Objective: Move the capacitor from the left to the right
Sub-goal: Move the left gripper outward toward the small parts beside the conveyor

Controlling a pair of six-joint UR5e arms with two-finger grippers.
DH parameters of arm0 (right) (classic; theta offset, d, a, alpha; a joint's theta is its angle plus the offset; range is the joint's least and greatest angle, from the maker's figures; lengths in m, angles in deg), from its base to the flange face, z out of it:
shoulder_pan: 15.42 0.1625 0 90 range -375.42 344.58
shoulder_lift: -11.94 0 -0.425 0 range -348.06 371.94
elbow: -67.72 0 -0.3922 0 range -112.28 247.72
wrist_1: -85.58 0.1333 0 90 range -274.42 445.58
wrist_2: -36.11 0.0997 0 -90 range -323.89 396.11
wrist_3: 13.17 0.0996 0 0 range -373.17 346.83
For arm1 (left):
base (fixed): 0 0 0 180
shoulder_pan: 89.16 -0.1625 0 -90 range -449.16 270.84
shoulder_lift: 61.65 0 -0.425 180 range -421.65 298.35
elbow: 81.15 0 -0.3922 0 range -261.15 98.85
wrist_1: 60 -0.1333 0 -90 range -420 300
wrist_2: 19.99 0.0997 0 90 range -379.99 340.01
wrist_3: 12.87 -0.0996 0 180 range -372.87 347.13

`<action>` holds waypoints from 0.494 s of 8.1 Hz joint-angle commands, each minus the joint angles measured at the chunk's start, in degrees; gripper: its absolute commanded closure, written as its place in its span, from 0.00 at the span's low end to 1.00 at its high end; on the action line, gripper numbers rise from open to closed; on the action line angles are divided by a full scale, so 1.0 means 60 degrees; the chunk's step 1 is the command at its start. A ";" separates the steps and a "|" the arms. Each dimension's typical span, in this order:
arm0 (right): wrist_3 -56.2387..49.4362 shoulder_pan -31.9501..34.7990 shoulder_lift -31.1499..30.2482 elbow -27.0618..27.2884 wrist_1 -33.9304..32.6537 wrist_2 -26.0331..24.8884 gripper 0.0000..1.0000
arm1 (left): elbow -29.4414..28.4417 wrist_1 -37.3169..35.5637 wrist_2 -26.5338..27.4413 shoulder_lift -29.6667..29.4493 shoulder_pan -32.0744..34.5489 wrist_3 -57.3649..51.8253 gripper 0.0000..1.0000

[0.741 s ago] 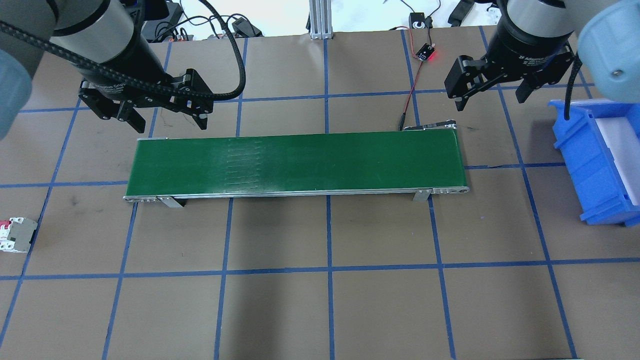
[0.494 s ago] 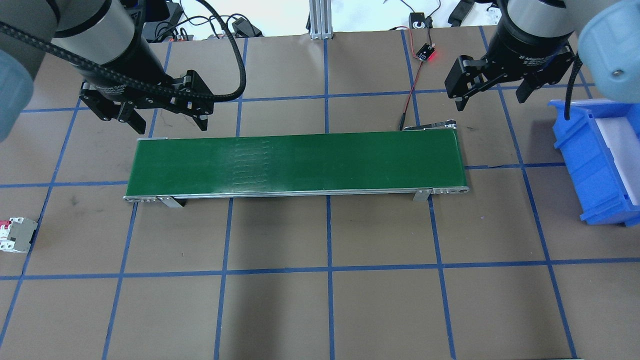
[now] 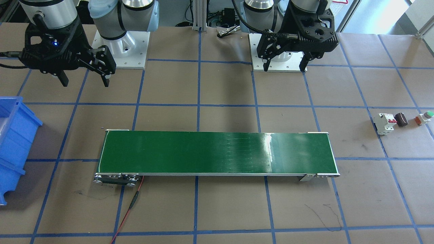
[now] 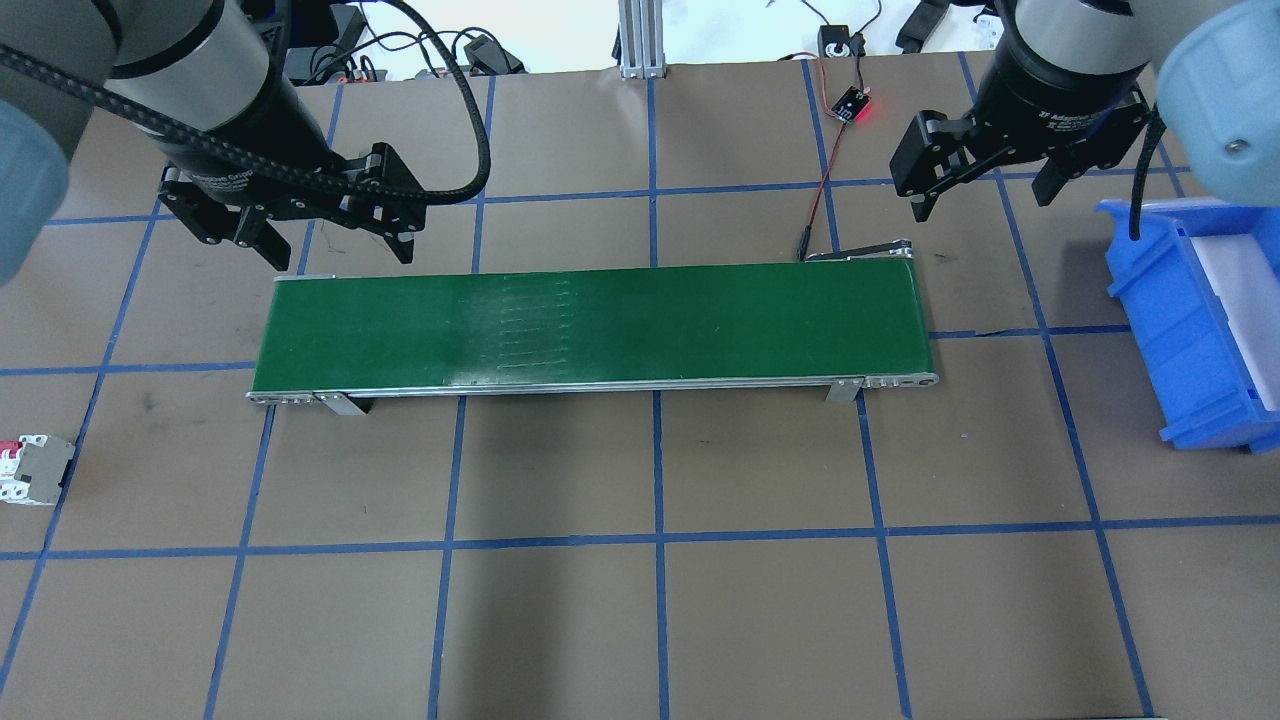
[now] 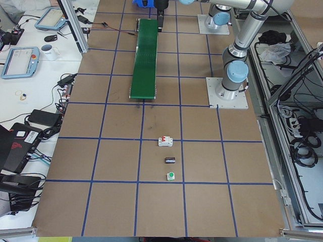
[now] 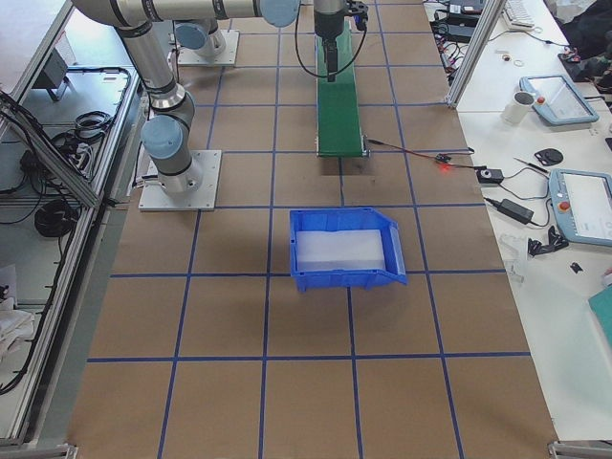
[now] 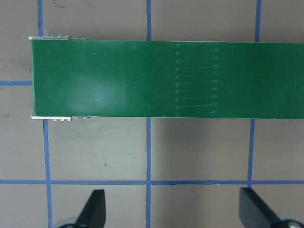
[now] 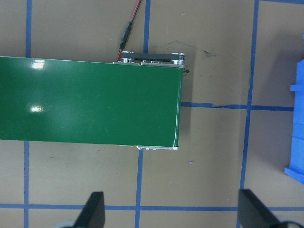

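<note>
Left black two-finger gripper [image 4: 340,250] spread wide and empty, raised near the left end of the long green conveyor belt [image 4: 590,325], right black two-finger gripper [image 4: 982,203] equally wide near the other end, small dark cylindrical capacitor [image 3: 402,119] lying on the brown table [image 4: 760,600] far to the robot's left, between white boxy circuit breaker [image 3: 385,123] and green-capped button [image 3: 423,118].

Capacitor [image 3: 402,119] markings too small; breaker [image 4: 35,470], blue bin [image 4: 1165,310] cut by overhead edges

Right gripper [image 4: 982,203] body: lettering too small to read; left gripper [image 4: 342,256] body: lettering also unreadable
</note>
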 commanded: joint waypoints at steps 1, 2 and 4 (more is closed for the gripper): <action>-0.0145 -0.0010 -0.0007 0.0000 0.0014 -0.0471 0.00 | 0.0031 0.0000 -0.0148 -0.0001 -0.0672 0.0174 0.00; -0.0335 -0.0010 0.0022 0.0000 0.0000 -0.0576 0.00 | 0.0017 0.0102 -0.0077 -0.0001 -0.1286 0.0045 0.00; -0.0308 0.0005 0.0139 0.0000 -0.0044 -0.0431 0.00 | 0.0016 0.0264 0.0011 -0.0059 -0.3097 -0.0929 0.00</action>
